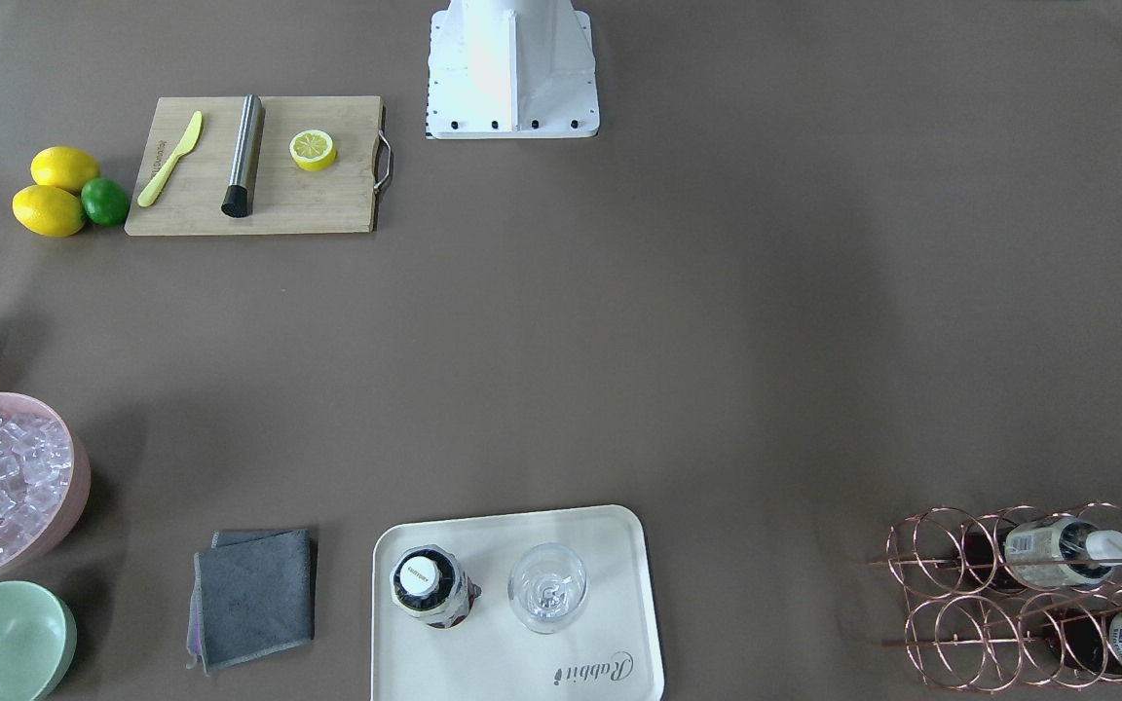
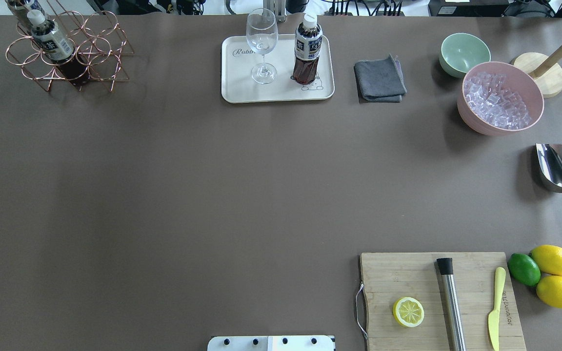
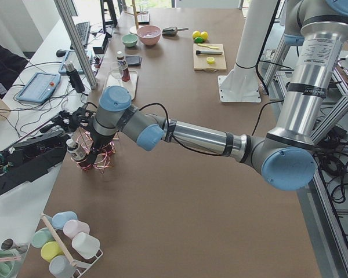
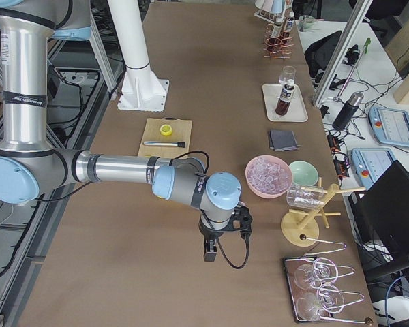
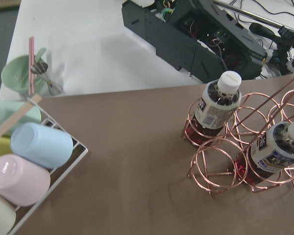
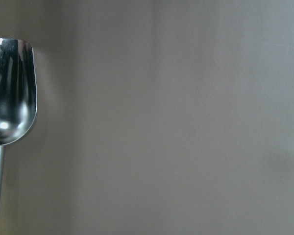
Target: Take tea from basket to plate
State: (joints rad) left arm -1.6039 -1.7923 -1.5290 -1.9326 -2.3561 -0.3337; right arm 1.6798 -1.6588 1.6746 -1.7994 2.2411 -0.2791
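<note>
One tea bottle point(image 2: 307, 51) stands upright on the cream plate point(image 2: 242, 83), next to a wine glass point(image 2: 262, 46); it also shows in the front-facing view point(image 1: 430, 584). Two more tea bottles point(image 5: 218, 107) point(image 5: 279, 149) sit in rings of the copper wire basket point(image 5: 213, 164), at the table's far left corner in the overhead view point(image 2: 100, 58). My left gripper point(image 3: 91, 164) hangs right by the basket; I cannot tell if it is open or shut. My right gripper point(image 4: 210, 252) hovers over bare table near the table's right end, apart from everything; I cannot tell its state.
A wooden cutting board point(image 2: 408, 273) holds a lemon half, a steel muddler and a yellow knife. Lemons and a lime point(image 2: 524, 269) lie beside it. A pink ice bowl point(image 2: 500, 100), green bowl point(image 2: 464, 52), grey cloth point(image 2: 379, 78) and steel scoop point(image 2: 556, 170) lie on the right.
</note>
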